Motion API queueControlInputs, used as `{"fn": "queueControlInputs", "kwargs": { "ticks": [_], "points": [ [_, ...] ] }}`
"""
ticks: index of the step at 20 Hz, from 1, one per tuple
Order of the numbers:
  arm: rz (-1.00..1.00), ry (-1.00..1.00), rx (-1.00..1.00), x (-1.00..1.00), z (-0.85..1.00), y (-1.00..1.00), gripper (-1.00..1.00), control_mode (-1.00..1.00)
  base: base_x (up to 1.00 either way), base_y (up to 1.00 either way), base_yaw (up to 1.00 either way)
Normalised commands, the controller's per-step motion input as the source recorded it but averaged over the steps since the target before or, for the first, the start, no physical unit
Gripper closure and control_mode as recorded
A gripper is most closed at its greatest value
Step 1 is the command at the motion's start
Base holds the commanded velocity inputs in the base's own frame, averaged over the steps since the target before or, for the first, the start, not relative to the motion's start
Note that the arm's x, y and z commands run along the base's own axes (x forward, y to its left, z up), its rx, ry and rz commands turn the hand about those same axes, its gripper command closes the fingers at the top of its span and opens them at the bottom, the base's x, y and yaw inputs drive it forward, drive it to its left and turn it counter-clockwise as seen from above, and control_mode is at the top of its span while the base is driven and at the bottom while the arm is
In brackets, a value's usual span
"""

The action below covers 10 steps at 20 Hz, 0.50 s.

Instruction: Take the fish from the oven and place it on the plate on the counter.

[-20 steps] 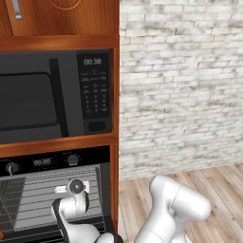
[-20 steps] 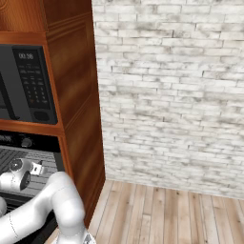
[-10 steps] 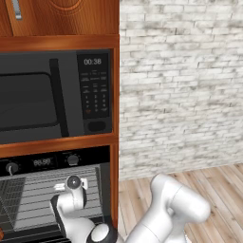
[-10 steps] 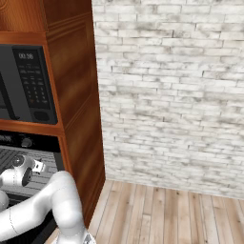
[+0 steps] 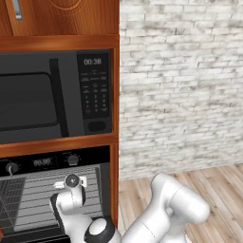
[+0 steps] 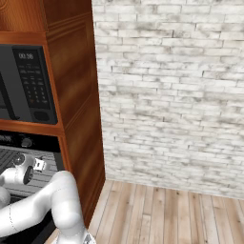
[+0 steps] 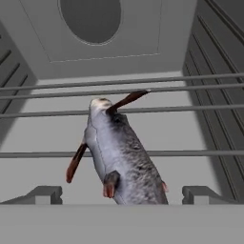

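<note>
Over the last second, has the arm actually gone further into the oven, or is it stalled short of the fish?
It is advancing: in the left base view the wrist has shifted slightly up and to the left at the oven opening. In the hand view the tool is open with its fingers either side of the fish on the wire rack, not yet gripping. The microwave and the base views' framing look unchanged.

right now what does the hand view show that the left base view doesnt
Hand view: the fish lying on a wire rack inside the oven, a round vent on the back wall, and the open gripper with a fingertip either side of the fish. Left base view: the microwave, the brick wall, the wood floor, the oven's knobs. Both share the oven and its racks.
</note>
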Motion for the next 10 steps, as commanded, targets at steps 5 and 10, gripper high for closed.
{"fn": "queueControlInputs", "kwargs": {
  "ticks": [5, 10],
  "points": [
    [0.0, 0.0, 0.0, 0.0, -0.17, 0.01, 1.0, -1.0, 0.0, 0.0, 0.0],
    [0.0, 0.0, 0.0, 0.0, -0.11, 0.0, 1.0, -1.0, 0.0, 0.0, 0.0]
  ]
}}
